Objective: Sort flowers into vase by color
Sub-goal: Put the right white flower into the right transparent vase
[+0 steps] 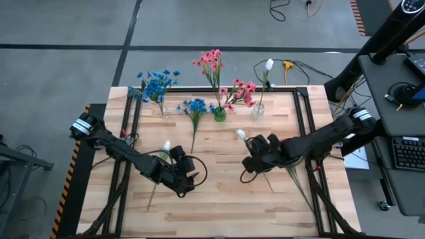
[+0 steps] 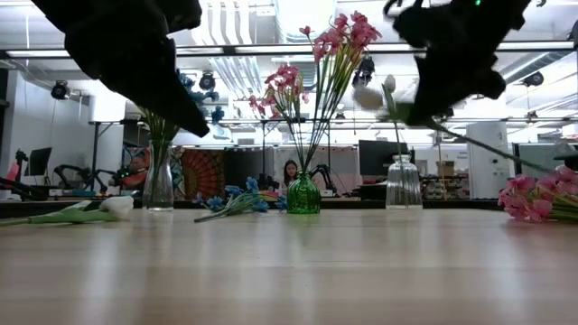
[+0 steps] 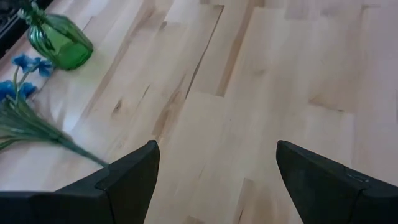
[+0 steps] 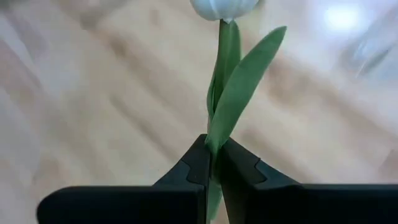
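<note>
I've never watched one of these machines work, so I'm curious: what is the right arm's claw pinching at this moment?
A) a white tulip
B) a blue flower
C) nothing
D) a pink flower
A: the right gripper is shut on the green stem of a white tulip, whose pale bud shows just beyond the fingers.

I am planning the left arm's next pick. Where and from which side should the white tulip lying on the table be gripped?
Grip the tulip at the middle of its stem, coming straight down with fingers across it. It lies flat on the table, long and thin; the bud looks soft. The open left claw hangs beside it.
</note>
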`<state>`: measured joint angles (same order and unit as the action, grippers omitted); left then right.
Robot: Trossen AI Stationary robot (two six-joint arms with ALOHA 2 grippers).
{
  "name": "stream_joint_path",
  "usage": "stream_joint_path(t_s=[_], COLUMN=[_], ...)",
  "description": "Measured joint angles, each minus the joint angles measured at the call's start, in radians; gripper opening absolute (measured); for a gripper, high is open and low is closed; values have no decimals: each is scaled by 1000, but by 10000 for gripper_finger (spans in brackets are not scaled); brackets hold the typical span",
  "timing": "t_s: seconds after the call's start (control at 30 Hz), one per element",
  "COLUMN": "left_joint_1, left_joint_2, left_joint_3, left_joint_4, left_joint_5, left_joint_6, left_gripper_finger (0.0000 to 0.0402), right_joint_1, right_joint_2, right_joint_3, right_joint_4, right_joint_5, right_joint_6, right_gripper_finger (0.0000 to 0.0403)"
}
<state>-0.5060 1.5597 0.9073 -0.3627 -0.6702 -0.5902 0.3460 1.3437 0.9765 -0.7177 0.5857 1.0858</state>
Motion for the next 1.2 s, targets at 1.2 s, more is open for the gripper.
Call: stream_joint_path(t_s=[1.2], left_joint_1=[-17], left_joint_2=[-540], left_joint_3=[-93], left_joint_4=[98], left_joint_5=[131], left_joint_6=[726], left_gripper_finger=[303], right_joint_1=[-239], right_joint_2=[-549], right_joint_3=[-442], right_joint_4=[1306], right_joint_5=[226], right_joint_6=[-1286], right_gripper_finger=[17])
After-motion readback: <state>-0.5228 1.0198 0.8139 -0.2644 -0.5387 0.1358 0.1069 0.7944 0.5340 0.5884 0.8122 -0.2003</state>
